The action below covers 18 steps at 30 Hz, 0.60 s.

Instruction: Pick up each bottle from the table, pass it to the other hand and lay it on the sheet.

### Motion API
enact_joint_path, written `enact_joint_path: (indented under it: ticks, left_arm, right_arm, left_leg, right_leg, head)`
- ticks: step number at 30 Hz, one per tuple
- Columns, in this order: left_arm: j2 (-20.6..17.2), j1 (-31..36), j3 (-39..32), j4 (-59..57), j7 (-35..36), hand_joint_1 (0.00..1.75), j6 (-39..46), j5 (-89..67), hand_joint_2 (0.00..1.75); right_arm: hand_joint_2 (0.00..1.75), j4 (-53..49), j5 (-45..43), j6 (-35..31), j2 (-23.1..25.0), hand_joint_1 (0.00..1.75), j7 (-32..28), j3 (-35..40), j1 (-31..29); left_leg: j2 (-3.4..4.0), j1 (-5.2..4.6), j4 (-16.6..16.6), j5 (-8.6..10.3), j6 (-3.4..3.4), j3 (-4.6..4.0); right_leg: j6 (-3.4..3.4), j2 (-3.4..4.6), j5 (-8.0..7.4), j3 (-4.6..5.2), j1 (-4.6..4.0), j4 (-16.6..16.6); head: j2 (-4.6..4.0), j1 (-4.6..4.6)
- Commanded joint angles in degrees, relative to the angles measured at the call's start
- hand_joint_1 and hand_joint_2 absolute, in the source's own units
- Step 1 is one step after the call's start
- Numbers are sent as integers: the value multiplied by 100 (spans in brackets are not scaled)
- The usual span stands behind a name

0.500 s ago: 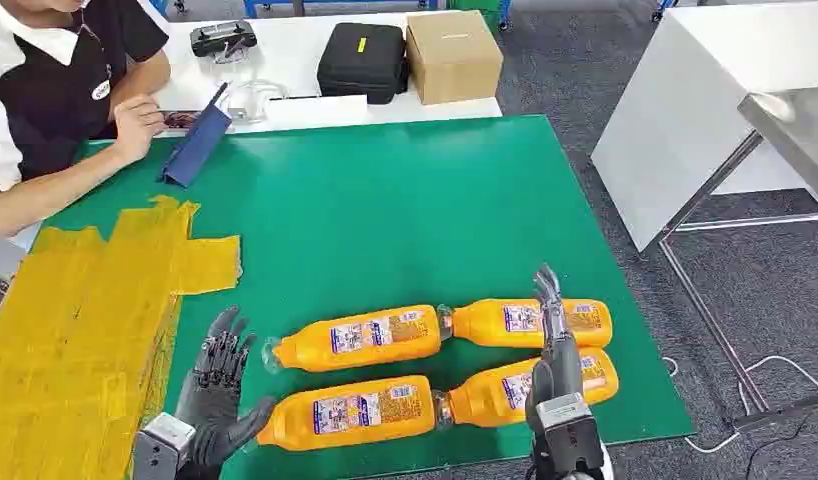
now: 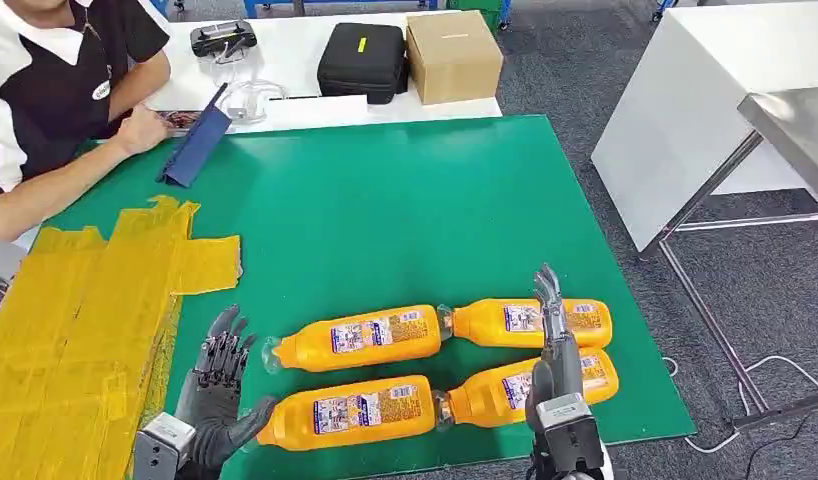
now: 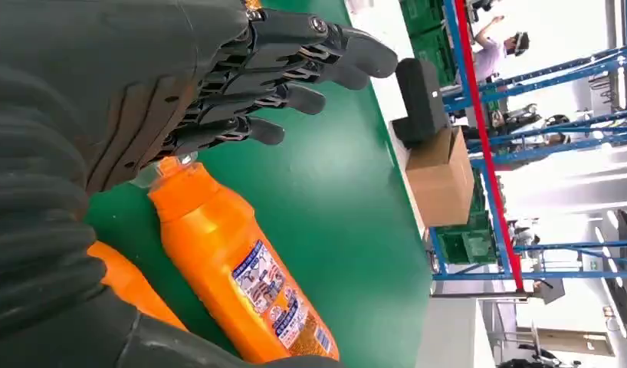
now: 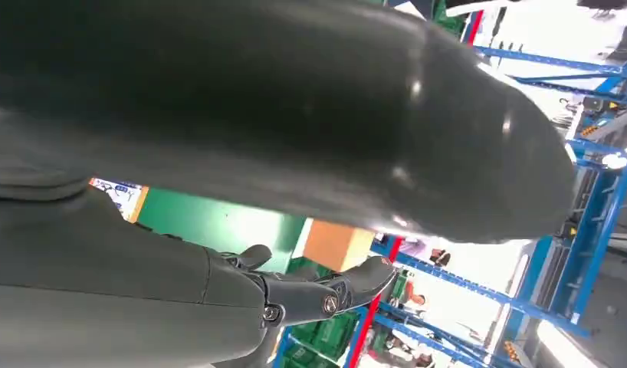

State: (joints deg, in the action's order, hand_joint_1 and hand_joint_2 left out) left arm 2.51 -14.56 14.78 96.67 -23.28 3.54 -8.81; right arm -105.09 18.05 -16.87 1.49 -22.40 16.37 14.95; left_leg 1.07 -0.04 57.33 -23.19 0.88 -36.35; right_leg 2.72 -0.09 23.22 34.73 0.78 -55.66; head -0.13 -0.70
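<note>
Several orange bottles lie on their sides on the green mat (image 2: pixel 385 210), in two rows near the front edge. The near left bottle (image 2: pixel 350 410) and far left bottle (image 2: pixel 360 338) point their caps left. The near right bottle (image 2: pixel 505 388) and far right bottle (image 2: pixel 530 322) point their caps toward the middle. My left hand (image 2: pixel 215 385) stays open, fingers spread, just left of the near left bottle, thumb close to its cap end. The far left bottle (image 3: pixel 234 268) lies beside my left hand (image 3: pixel 142 92). My right hand (image 2: pixel 553 345) is open, fingers straight, above the right bottles. The yellow sheet (image 2: pixel 75 320) lies at the left.
A person (image 2: pixel 55 90) sits at the far left with a forearm on the mat beside a blue folder (image 2: pixel 195 145). On the white table behind are a black case (image 2: pixel 363 60) and a cardboard box (image 2: pixel 453 55). A white table (image 2: pixel 685 110) stands to the right.
Both of my hands and the bottles stay where they were. The person's hand has shifted slightly near the blue folder.
</note>
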Motion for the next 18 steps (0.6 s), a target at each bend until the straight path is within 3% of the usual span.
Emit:
enact_joint_path:
  ticks: [1, 5, 6, 7, 8, 9, 11, 17, 18]
  left_arm:
    - [269, 338, -269, -146, -1368, 0, 1432, -407, 175]
    - [269, 338, -269, -146, -1368, 5, 1432, -407, 175]
    - [269, 338, -269, -146, -1368, 87, 1432, -407, 175]
    - [269, 338, -269, -146, -1368, 168, 1432, -407, 175]
    - [269, 338, -269, -146, -1368, 175, 1432, -407, 175]
    - [250, 620, -255, -167, -1182, 175, 1455, -388, 175]
    - [250, 620, -255, -167, -1182, 175, 1455, -388, 175]
    - [234, 759, -243, -181, -1060, 175, 1452, -392, 175]
    - [234, 759, -243, -181, -1060, 175, 1452, -392, 175]
  right_arm:
    - [175, 358, -741, 304, 360, 0, -1253, 120, -457]
    - [175, 358, -741, 304, 360, 0, -1253, 120, -457]
    - [175, 358, -741, 304, 360, 16, -1253, 120, -457]
    - [175, 358, -741, 304, 360, 96, -1253, 120, -457]
    - [175, 358, -741, 304, 360, 140, -1253, 120, -457]
    - [175, 567, -554, 125, 548, 141, -1179, 293, -746]
    - [175, 567, -554, 125, 548, 140, -1179, 293, -746]
    - [175, 691, -478, 37, 633, 162, -1117, 385, -893]
    - [175, 691, -478, 37, 633, 173, -1117, 385, -893]
  left_leg:
    - [-8, 3, -4, -10, -5, 29]
    - [-9, 5, -3, -15, -7, 38]
    - [-8, 3, -4, -8, -5, 23]
    - [-5, 1, -5, -2, -3, 12]
    - [-9, 3, -5, -10, -6, 31]
    - [-7, 3, -4, -6, -5, 21]
    - [-7, 2, -5, -6, -4, 22]
    - [-7, 4, -5, -7, -5, 24]
    - [-10, 4, -3, -14, -6, 36]
  right_leg:
    - [-9, -1, 9, -28, -2, 4]
    - [-11, -1, 12, -37, -4, 5]
    - [-8, -2, 7, -23, -2, 5]
    - [-5, -1, 2, -11, -1, 5]
    - [-10, -1, 10, -30, -3, 5]
    - [-7, -1, 6, -21, -3, 6]
    - [-7, -1, 6, -21, -1, 5]
    - [-8, -1, 6, -24, -3, 6]
    - [-10, -1, 12, -36, -4, 5]
  head:
    - [0, 0]
    - [0, 0]
    - [0, 0]
    - [0, 0]
    - [0, 0]
    - [0, 0]
    - [0, 0]
    - [0, 0]
    - [0, 0]
